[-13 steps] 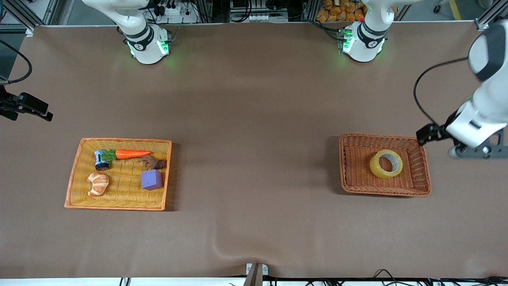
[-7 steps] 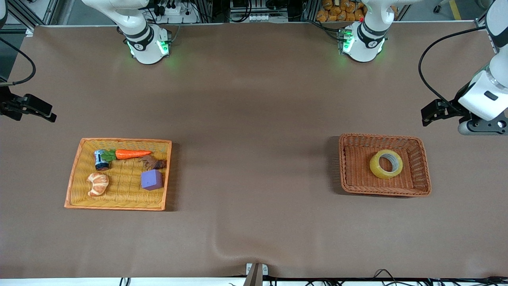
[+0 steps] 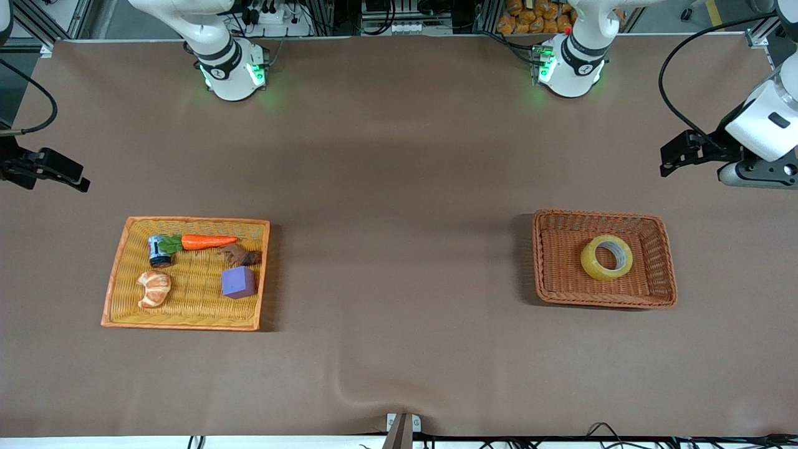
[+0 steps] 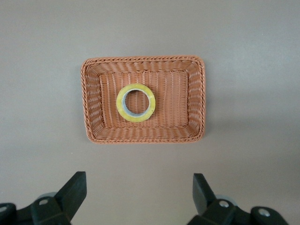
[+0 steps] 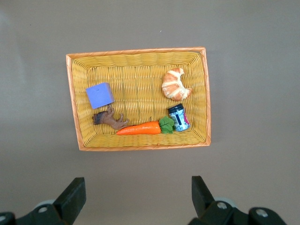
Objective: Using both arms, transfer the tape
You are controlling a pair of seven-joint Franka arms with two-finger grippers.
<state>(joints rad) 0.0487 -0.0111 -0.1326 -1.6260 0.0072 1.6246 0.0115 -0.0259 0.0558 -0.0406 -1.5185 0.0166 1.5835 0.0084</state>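
The tape (image 3: 606, 257), a yellowish ring with a grey core, lies flat in the brown wicker basket (image 3: 540, 262) toward the left arm's end of the table. In the left wrist view the tape (image 4: 136, 102) lies in the basket (image 4: 91, 101). My left gripper (image 4: 138, 183) is open and empty, high over bare table beside the basket. The left arm's wrist (image 3: 759, 128) shows at the edge of the front view. My right gripper (image 5: 137, 184) is open and empty, high over bare table beside the yellow tray (image 5: 75, 101).
The yellow wicker tray (image 3: 118, 274) toward the right arm's end holds a carrot (image 3: 207, 241), a croissant (image 3: 154, 289), a purple cube (image 3: 238, 282), a small jar (image 3: 159, 250) and a brown toy (image 3: 242, 255). The brown cloth has a ridge (image 3: 349, 390) near the front edge.
The left arm's wrist has drawn away from the basket, toward the robots' side of the table. The tape has stayed in the basket. The right arm has barely shifted.
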